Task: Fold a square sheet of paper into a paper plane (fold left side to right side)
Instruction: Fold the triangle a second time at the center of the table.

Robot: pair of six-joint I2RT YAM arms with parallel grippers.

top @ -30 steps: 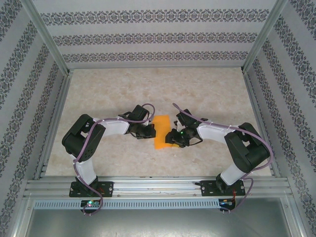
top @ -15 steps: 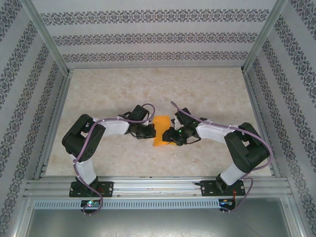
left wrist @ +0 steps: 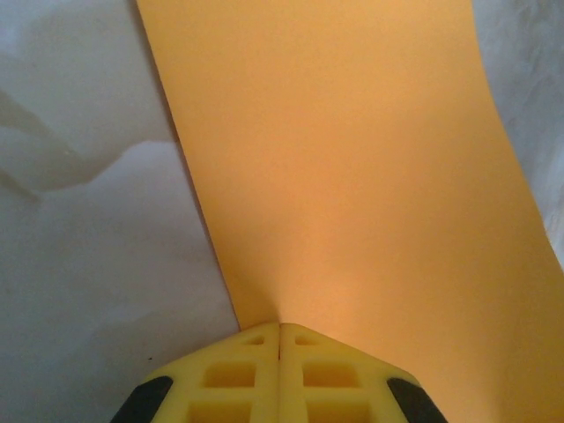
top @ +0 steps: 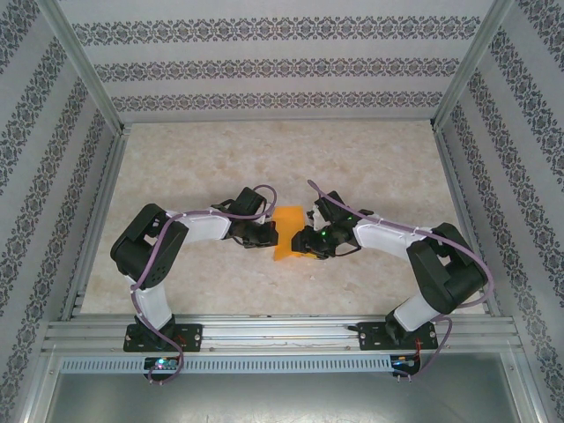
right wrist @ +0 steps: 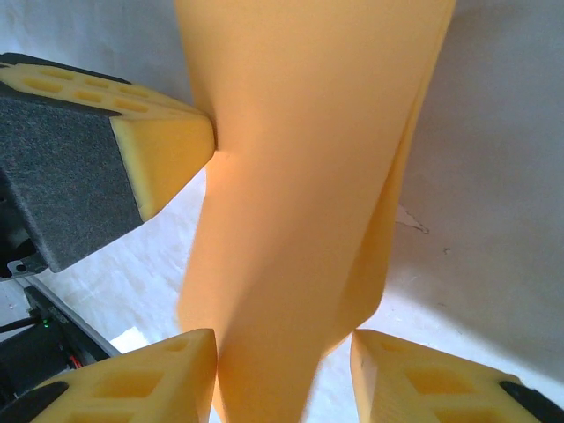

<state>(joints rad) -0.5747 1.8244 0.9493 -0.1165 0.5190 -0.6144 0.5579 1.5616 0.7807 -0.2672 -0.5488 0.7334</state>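
Left gripper [left wrist: 280, 328] is clamped shut, its tip pressing on the square sheet of paper [top: 286, 222], which lies on the table [top: 220, 159] right against that tip. Across the sheet from the left gripper, the right gripper [right wrist: 282, 344] stands half-spread around a raised, curling flap. The danger is that the flap looks bowed, so it could crease crooked. The sheet could also slip out from under the left gripper.
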